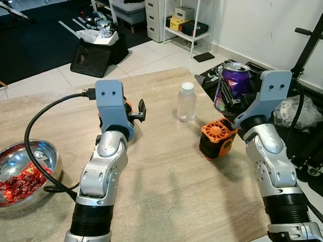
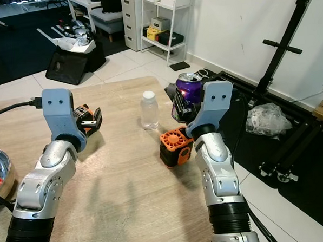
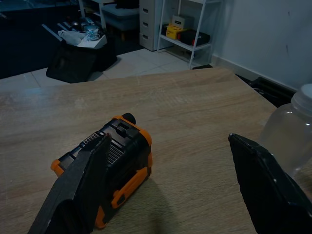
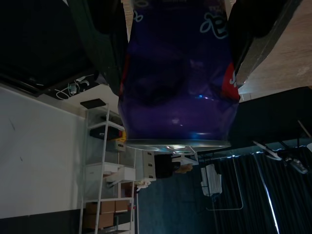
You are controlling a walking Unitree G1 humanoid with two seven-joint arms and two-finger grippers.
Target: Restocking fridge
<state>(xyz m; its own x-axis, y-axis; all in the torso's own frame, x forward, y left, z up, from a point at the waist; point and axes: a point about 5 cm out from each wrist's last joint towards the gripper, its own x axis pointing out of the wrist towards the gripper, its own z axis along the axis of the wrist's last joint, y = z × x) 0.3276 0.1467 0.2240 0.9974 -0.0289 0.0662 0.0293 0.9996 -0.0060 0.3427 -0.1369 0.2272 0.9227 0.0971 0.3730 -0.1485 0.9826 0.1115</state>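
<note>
Standing upright in right end effector: purple can.

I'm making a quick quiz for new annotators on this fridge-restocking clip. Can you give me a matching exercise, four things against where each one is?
Things:
1. purple can
2. clear plastic bottle
3. metal bowl
4. black bag

Places:
A. on the floor beyond the table
B. table's left edge, holding red bits
C. held in the right gripper
D. upright mid-table, between the arms

Pairs: 1-C, 2-D, 3-B, 4-A
</note>
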